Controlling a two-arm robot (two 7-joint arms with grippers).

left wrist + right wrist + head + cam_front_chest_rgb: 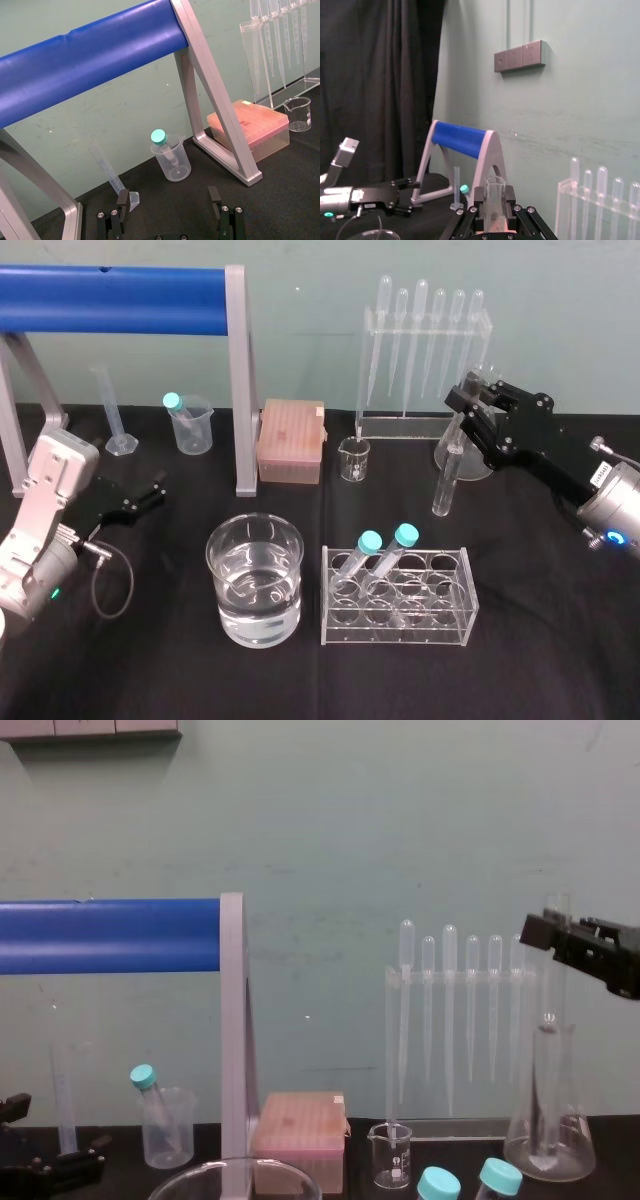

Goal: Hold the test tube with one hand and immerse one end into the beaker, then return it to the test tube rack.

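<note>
Clamping the test tube [444, 485] upright, right gripper [470, 405] looks mid-carry. Next call: swing over the beaker [254, 628] and dip one end. Left gripper [150, 490] sits parked, fingers spread.

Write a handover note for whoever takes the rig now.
Left gripper: open, parked at the table's left.
Right gripper: shut on the long clear glass test tube, held roughly upright behind the clear plastic rack's right end.
Wide clear glass beaker of clear liquid: left of the rack, tube not over it.
Done: tube gripped, out of rack. Left: return to rack; dip status cannot be told.
</note>
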